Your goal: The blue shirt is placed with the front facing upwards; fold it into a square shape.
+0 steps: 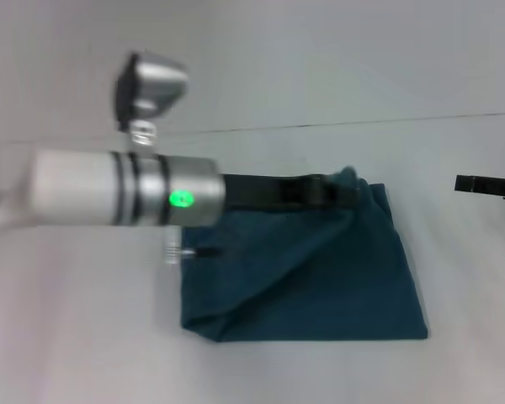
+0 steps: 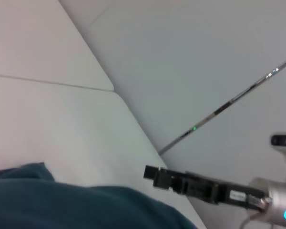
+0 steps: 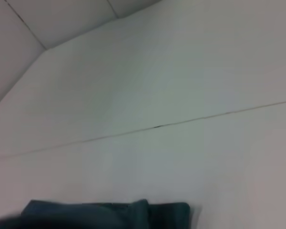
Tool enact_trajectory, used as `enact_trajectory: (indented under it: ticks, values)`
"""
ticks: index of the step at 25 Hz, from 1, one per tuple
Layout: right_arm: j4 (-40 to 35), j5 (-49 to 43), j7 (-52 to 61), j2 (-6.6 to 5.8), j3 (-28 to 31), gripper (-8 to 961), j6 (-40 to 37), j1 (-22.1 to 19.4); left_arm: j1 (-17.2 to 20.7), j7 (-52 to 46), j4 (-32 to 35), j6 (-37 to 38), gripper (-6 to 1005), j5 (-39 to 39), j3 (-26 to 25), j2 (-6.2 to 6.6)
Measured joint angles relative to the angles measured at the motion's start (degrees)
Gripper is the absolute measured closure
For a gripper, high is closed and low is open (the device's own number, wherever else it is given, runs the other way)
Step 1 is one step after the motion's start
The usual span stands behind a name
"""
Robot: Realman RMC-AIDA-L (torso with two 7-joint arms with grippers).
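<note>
Head view shows me the left gripper at the folded blue shirt centre frame, grip unclear, the right gripper at the right edge, state unreadable.

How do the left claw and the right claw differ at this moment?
The left claw reaches over the blue shirt, at its raised far corner; the right claw hangs apart from it, over bare table. The left arm spans the head view; the right shows only its tip. Both are dark.

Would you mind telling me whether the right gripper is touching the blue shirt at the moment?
Apart. In the head view the right gripper sits off to the side of the blue shirt, with bare white table plainly between them.
</note>
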Motion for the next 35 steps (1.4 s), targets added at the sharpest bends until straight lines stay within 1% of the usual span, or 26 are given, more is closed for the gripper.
enact_trajectory:
  ticks: [3, 4, 5, 7, 9, 11, 16, 20, 24, 27, 30, 31, 32, 35]
  values:
    - [0.0, -0.02, -0.13, -0.1, -1.57, 153, 0.2, -0.19, -3.07, 7.38, -11.15, -7.09, 914, -11.34, 5.33, -0.11]
    - [0.0, 0.03, -0.23, -0.13, -1.94, 166, 0.21, -0.28, -3.07, 7.38, -11.15, -7.09, 913, -11.34, 5.33, -0.11]
    - [0.0, 0.07, -0.42, -0.17, -2.09, 180, 0.28, -0.39, -3.35, 15.45, -17.76, -7.49, 912, -20.87, 7.46, -0.13]
    - [0.0, 0.08, -0.71, -0.22, -2.21, 206, 0.33, -0.48, -2.75, 20.25, -20.49, -5.92, 910, -25.95, 8.17, -0.13]
    - [-0.01, 0.03, -0.72, -0.29, -2.26, 232, 0.38, -0.53, -1.3, 24.93, -22.52, -2.68, 908, -31.28, 8.87, -0.15]
    - [-0.01, -0.03, -0.72, -0.32, -2.28, 259, 0.37, -0.56, 0.28, 26.28, -22.45, 0.18, 906, -32.99, 9.37, -0.15]
    - [-0.01, -0.15, -0.72, -0.13, -2.39, 251, 0.38, -0.45, 3.55, 26.95, -20.54, 6.43, 681, -33.15, 9.81, -0.18]
    - [0.03, -0.18, -0.72, 0.14, -2.91, 250, 0.08, -0.4, 6.47, 27.05, -18.11, 9.16, 562, -32.7, 9.9, -0.19]
    - [1.24, 0.03, -0.65, 0.18, -3.37, 250, -1.63, -0.08, 10.38, 27.18, -13.59, 10.3, 443, -31.53, 10.41, 0.04]
    - [2.41, 0.14, -0.23, 0.17, -3.43, 250, -3.03, 0.65, 14.48, 27.65, -8.82, 10.9, 341, -29.37, 10.31, 0.28]
    - [5.11, 0.72, 0.09, 0.25, -3.54, 250, -3.3, 2.37, 18.37, 29.05, -4.48, 11.99, 239, -28.42, 9.97, 0.37]
    - [6.58, 1.52, -0.01, 0.61, -3.61, 250, -2.84, 3.58, 19.08, 29.3, -3.56, 12.3, 198, -27.93, 9.81, 0.38]
    - [6.58, 1.52, -0.01, 0.61, -3.61, 250, -2.84, 3.58, 19.96, 29.49, -2.24, 12.85, 157, -26.85, 9.19, 0.4]
    - [7.59, 2.28, -0.23, 1.64, -3.7, 250, -1.88, 5.08, 21.18, 29.9, -0.41, 14.49, 33, -23.23, 5.89, 0.45]
